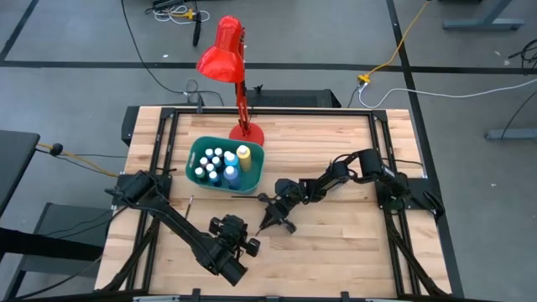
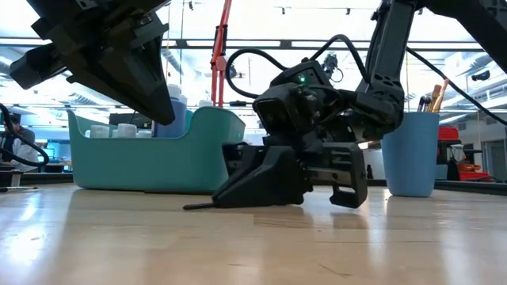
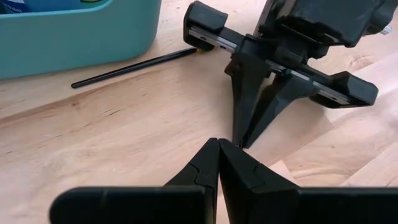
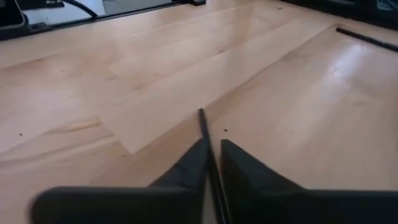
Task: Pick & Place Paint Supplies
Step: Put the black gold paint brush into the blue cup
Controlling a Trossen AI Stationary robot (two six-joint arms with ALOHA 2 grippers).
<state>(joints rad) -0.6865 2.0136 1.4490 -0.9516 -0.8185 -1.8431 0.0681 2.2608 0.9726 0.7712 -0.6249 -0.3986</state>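
Note:
The teal bin (image 1: 198, 157) holds several white-capped paint bottles (image 1: 216, 164) and the taller yellow bottle (image 1: 243, 154). My right gripper (image 1: 270, 220) stands near the table's middle, in front of the bin, shut on a thin dark brush (image 4: 204, 127). My left gripper (image 3: 217, 149) hovers shut close to the near edge, pointing at the right gripper (image 3: 245, 134) and touching nothing. A second dark brush (image 3: 134, 67) lies flat on the table beside the bin. Another small brush (image 1: 189, 202) lies left of the grippers. My right gripper pinches the dark brush between its two fingers (image 4: 193, 163). The handle runs along the fingers, and its free end (image 4: 201, 115) sticks out past the tips. The fingers slant down toward the table's near left. The brush end (image 2: 196, 206) lies low at the tabletop.
A red desk lamp (image 1: 225, 50) stands behind the bin on its base (image 1: 247, 132). A blue cup (image 2: 410, 154) with brushes (image 2: 432, 96) stands behind the right gripper. Bare wood lies right of the grippers (image 1: 344, 235). A person (image 2: 17, 146) shows far off in the room.

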